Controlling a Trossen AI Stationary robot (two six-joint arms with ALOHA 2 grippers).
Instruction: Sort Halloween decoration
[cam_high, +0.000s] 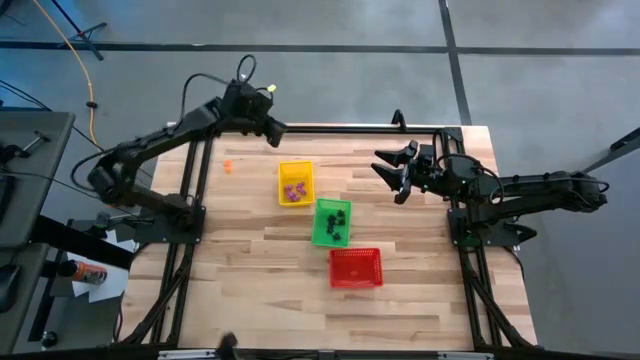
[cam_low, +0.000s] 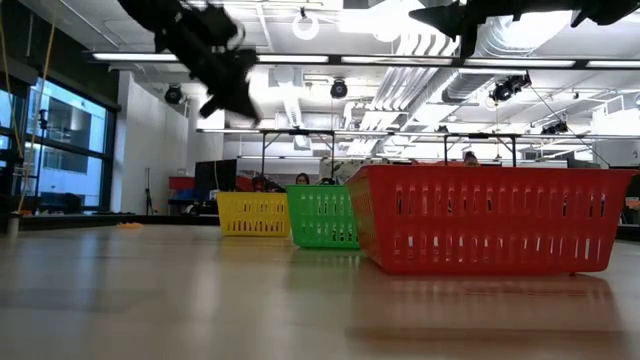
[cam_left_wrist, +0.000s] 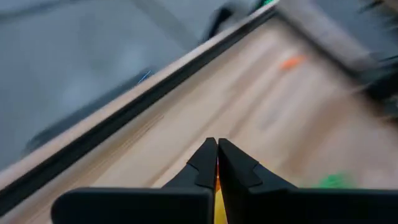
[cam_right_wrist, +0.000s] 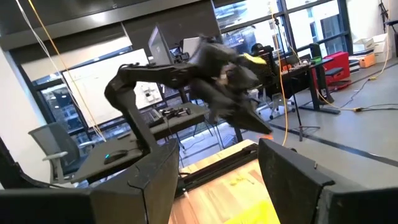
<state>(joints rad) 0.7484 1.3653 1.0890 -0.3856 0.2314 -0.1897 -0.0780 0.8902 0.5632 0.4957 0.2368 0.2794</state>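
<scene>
My left gripper (cam_high: 274, 132) hangs raised over the table's far edge, just beyond the yellow basket (cam_high: 295, 183), its fingers shut (cam_left_wrist: 217, 149) with an orange sliver between them. Another orange trinket (cam_high: 227, 166) lies on the bare wood to the left of that basket. Purple trinkets (cam_high: 293, 190) sit in the yellow basket and black ones (cam_high: 336, 222) in the green basket (cam_high: 320, 235). The red basket (cam_high: 355, 267) stands nearest the near edge. My right gripper (cam_high: 392, 172) hovers open to the right of the baskets, touching nothing. My left gripper pinches a small orange trinket (cam_left_wrist: 216, 191) between its two fingers. Only a thin strip of it shows in the slit between them, so which part it has cannot be told. The trinket is lifted clear of the table; the right wrist view shows an orange speck at the fingertips (cam_right_wrist: 265, 130).
The three baskets form a diagonal row from far left to near right across the table's middle. A black frame rail (cam_left_wrist: 124, 112) runs along the far edge under my left gripper. Bare wood lies left of the baskets and toward the near edge (cam_high: 260, 300).
</scene>
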